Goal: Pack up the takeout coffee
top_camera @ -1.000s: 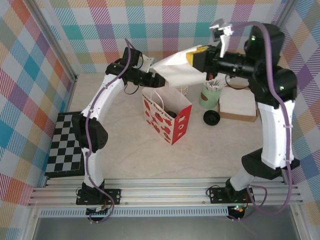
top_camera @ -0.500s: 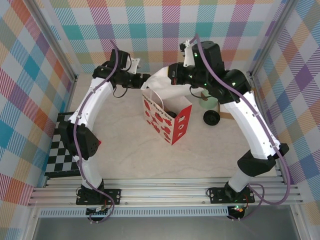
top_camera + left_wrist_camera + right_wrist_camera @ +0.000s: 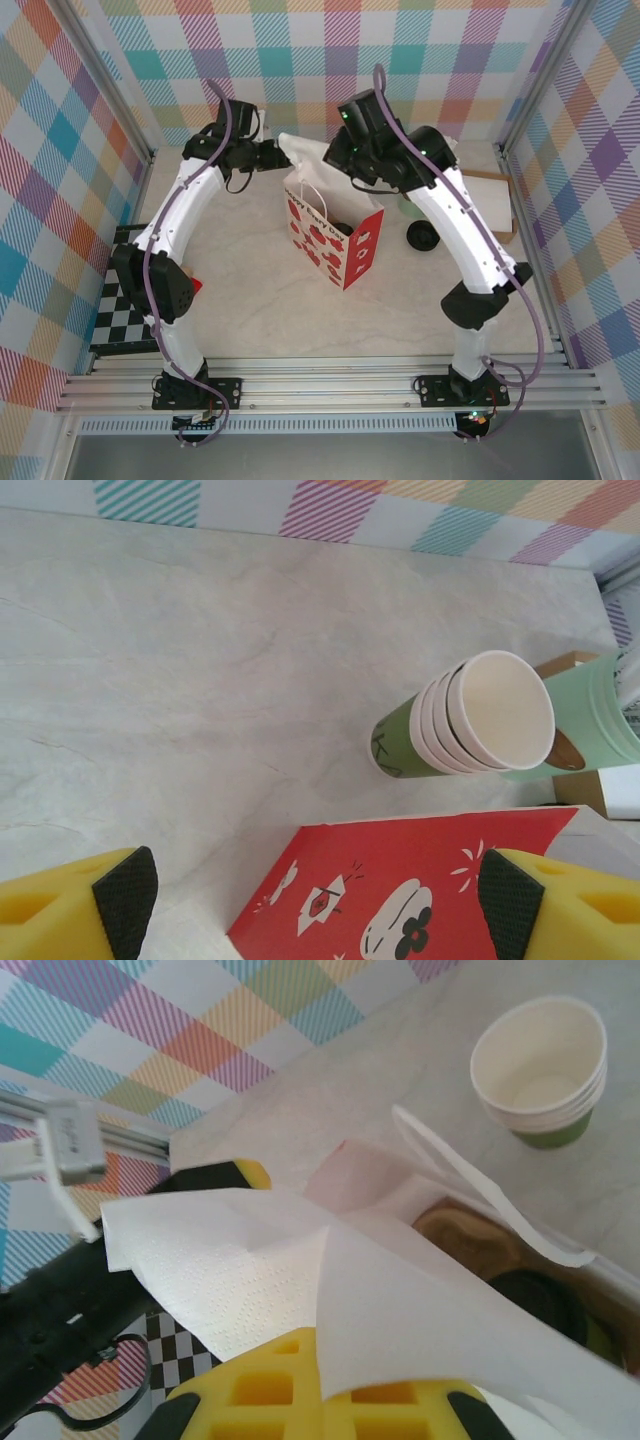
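A red takeout bag (image 3: 345,250) with white drawings stands open mid-table. Inside it, in the right wrist view, the black lid of the takeout coffee (image 3: 535,1302) shows next to something brown, mostly hidden by paper. My right gripper (image 3: 322,160) hangs over the bag's mouth, shut on a white paper napkin (image 3: 250,1260) that drapes across the opening. My left gripper (image 3: 278,155) is at the bag's back-left corner, open wide. Its black pads (image 3: 125,900) straddle the bag's red side (image 3: 400,880) from above without touching it.
A stack of lidless cream-and-green cups (image 3: 470,730) stands just behind the bag, beside a mint-green pot (image 3: 590,725) and a brown box (image 3: 495,200). A loose black lid (image 3: 422,236) lies right of the bag. A checkerboard (image 3: 130,300) lies at the left edge.
My right arm has swung left, carrying the napkin from above the mint-green pot to over the bag's mouth. The left gripper has pulled back slightly from the bag and opened a little wider.
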### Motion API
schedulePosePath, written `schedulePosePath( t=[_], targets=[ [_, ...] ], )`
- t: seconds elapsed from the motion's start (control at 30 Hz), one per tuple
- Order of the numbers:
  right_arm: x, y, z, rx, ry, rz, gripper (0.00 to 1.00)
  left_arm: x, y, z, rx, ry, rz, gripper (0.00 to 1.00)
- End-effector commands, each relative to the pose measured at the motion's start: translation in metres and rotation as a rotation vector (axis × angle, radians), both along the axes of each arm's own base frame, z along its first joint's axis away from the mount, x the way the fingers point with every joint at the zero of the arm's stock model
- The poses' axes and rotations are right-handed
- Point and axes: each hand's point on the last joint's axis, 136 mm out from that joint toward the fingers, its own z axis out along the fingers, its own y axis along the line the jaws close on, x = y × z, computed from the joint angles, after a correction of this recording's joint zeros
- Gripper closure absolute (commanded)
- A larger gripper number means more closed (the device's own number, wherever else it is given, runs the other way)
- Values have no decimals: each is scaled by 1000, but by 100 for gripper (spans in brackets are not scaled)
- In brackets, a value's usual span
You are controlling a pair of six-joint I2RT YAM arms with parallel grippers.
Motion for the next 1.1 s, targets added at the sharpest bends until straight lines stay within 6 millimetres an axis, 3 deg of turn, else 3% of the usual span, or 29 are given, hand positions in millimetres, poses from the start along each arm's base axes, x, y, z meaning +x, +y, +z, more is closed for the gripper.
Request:
schedulePosePath(
  t=[0.0, 0.13, 0.27, 0.53, 0.63, 0.77, 1.07],
  targets=[
    [-18, 4, -4, 18, 65, -37, 100, 2, 3, 21, -20, -23, 29, 14],
    [-31, -2, -12, -10, 100, -71, 100, -1, -12, 28, -75, -33, -44, 14],
    [-43, -10, -11, -3, 100, -110, 100, -5, -10, 40, -69, -48, -47, 10],
    [-49, -11, -12, 32, 110, -128, 100, -16, -8, 62, -76, -64, -56, 9],
    [-46, -9, -26, 44, 125, -141, 100, -18, -7, 61, -74, -59, -56, 8],
    [-36, -11, -62, 116, 230, -194, 100, -20, -7, 58, -71, -46, -58, 7],
    [-13, 4, -99, 29, 290, -178, 100, -29, -8, 46, -66, -12, -83, 7]
  ],
)
